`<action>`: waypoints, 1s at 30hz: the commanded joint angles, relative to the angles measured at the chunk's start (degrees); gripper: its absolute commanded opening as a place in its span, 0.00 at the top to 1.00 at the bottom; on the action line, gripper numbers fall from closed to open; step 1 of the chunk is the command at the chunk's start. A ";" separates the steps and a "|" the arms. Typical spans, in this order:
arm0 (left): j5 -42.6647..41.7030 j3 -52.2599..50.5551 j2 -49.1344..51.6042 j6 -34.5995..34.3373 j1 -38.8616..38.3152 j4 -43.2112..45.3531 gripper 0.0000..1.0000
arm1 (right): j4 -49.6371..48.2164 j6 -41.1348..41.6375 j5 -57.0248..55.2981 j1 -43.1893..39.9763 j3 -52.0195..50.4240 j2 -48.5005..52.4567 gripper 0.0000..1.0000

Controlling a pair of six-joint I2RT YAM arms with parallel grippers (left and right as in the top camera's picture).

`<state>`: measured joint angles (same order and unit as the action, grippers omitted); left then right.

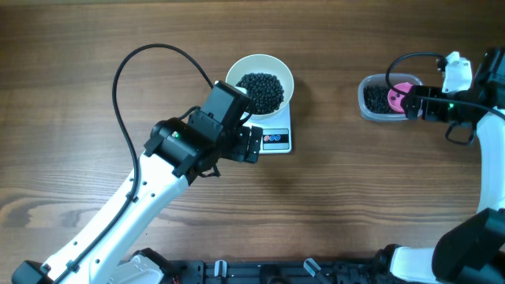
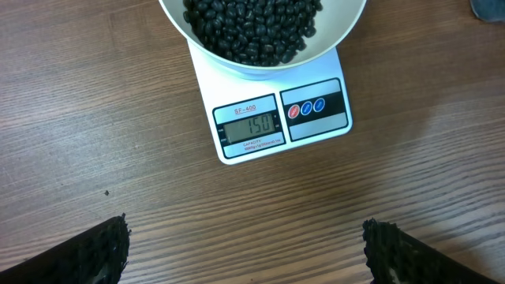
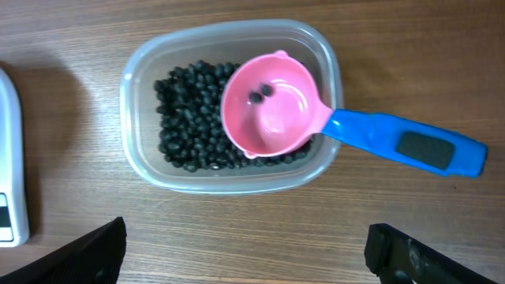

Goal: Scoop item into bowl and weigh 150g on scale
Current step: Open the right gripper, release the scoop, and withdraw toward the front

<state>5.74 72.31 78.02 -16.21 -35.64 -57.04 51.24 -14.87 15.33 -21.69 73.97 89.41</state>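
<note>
**Left hand spread, weighing looks done**

Just ahead, black beans sit in the bowl on the scale, showing 150. Right hand, also spread, faces the scoop lying in the tub. Nothing seems left.

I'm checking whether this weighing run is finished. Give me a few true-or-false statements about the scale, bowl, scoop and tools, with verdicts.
1. The display on the scale reads 150. True.
2. The right tool holds the pink scoop. False: the tool is open and empty. The scoop rests in the clear tub, with its blue handle sticking out over the rim.
3. The white bowl of black beans sits on the scale. True.
4. The left tool is shut on the bowl. False: it is open and apart from the bowl, in front of the scale.
</note>
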 commanded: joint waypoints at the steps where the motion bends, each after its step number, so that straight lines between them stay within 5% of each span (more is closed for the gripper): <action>1: -0.09 0.87 0.11 -0.55 -0.26 -0.02 0.00 | 0.28 1.97 -0.42 0.48 0.50 -5.35 0.00; 12: -0.09 0.87 0.11 -0.55 -0.26 -0.02 0.00 | 9.73 10.88 10.62 0.48 0.50 -21.24 0.00; 30: -0.09 0.87 0.11 -0.55 -0.26 -0.02 0.00 | 9.88 5.99 7.19 0.48 -0.07 -34.36 0.00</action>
<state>5.72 72.31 78.02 -16.21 -35.64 -57.04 62.35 -7.03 23.05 -21.30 73.97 56.84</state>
